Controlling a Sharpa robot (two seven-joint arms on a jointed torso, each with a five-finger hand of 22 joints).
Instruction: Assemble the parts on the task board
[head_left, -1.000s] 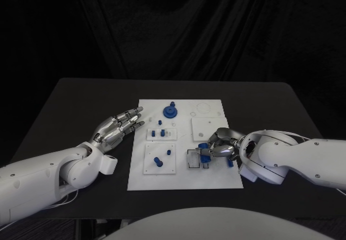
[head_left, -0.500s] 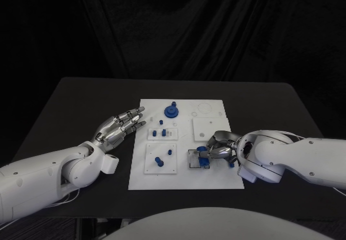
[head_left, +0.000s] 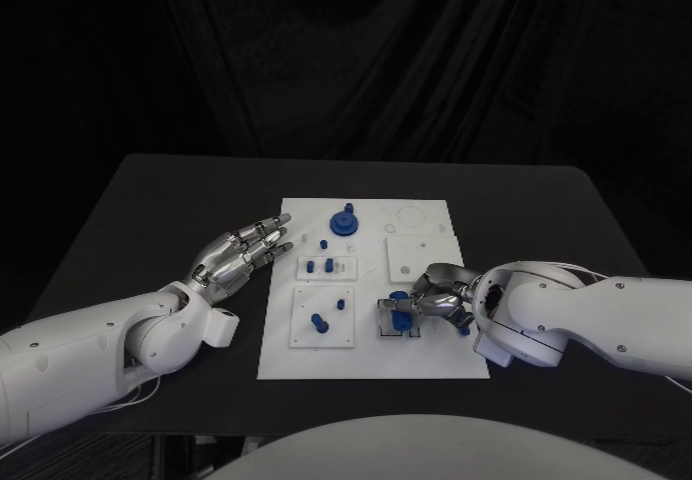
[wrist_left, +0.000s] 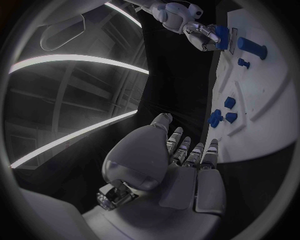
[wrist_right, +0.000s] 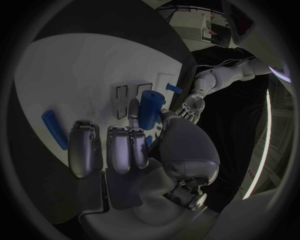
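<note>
Parts first: our right hand pinches a blue cylinder between thumb and a finger, the other fingers curled beside it. Just past those fingertips we see a small clear bracket on the task board, and the cylinder stands at it; whether it is seated we cannot tell. A blue peg lies beyond our curled fingers. Our left hand holds nothing, fingers spread and straight, hovering just off the board's edge. Ahead of its fingertips sit two small blue pieces; farther out stands a blue gear with a knob.
</note>
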